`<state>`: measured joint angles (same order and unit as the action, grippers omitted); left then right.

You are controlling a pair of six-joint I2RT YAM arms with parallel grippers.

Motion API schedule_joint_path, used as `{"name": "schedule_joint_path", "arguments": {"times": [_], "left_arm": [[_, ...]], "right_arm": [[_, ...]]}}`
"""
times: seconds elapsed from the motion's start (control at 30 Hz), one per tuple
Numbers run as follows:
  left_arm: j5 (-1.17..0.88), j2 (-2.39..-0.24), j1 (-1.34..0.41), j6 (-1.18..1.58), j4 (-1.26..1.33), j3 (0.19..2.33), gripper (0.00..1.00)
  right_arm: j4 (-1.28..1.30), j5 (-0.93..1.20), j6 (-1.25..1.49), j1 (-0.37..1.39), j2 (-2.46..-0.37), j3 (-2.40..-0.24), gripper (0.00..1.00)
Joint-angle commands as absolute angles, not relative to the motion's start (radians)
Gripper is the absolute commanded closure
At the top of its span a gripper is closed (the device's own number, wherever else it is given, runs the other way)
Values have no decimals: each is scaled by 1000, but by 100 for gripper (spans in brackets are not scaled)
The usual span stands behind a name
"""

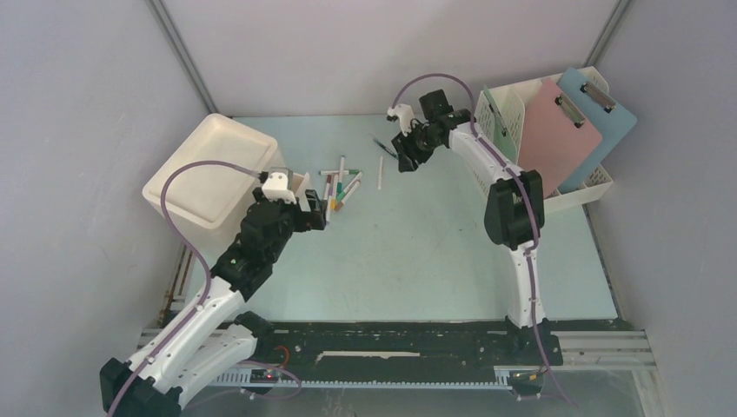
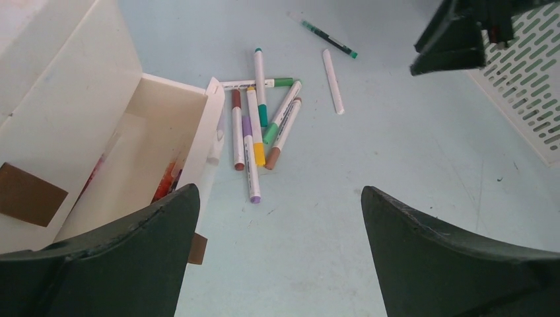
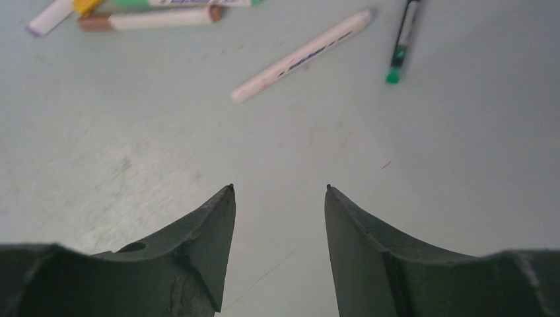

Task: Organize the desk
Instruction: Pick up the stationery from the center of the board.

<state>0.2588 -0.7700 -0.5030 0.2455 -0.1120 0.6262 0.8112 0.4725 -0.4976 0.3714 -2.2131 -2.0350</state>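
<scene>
The desk [image 1: 417,252] is a pale mint-green tabletop. A cluster of several coloured markers [image 1: 341,187] lies left of centre and also shows in the left wrist view [image 2: 257,125]. One white marker [image 1: 380,171] lies apart to the right, with a green-and-black pen [image 1: 382,145] behind it. My left gripper [image 1: 325,208] is open and empty just in front of the cluster, as the left wrist view [image 2: 279,190] shows. My right gripper [image 1: 404,163] is open and empty, hovering near the white marker [image 3: 304,54] and pen [image 3: 401,39]; the right wrist view [image 3: 279,187] shows its jaws apart.
A large white bin [image 1: 213,169] stands at the back left. A small open white box [image 2: 152,152] holding an orange-red item lies beside it, next to the markers. A white perforated file rack [image 1: 513,113] at the back right holds a pink clipboard [image 1: 556,135] and a blue clipboard [image 1: 604,122].
</scene>
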Motion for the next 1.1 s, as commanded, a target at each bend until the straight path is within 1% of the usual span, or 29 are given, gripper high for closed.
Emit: {"name": "schedule_joint_path", "arguments": {"times": [0.0,0.23,0.33,0.53,0.77,1.07], "left_arm": [[254,-767,-494,256,-33,610,0],[276,-785,-486,255,-29,605,0],[282,-793,-481,253,-29,606,0],[286,-821,-476,255,-29,613,0],[298,-832,-470,258,-32,615,0],[301,-846,-465,255,-40,621,0]], "right_arm": [[819,404,-480,396,-2319,-2200,40],[686,285,-494,418,-2421,-2276,40],[630,276,-482,416,-2454,-2298,42],[602,292,-431,408,-2555,-2434,47],[548,249,-459,417,-2602,-2447,52],[503,197,-477,413,-2652,-2493,54]]}}
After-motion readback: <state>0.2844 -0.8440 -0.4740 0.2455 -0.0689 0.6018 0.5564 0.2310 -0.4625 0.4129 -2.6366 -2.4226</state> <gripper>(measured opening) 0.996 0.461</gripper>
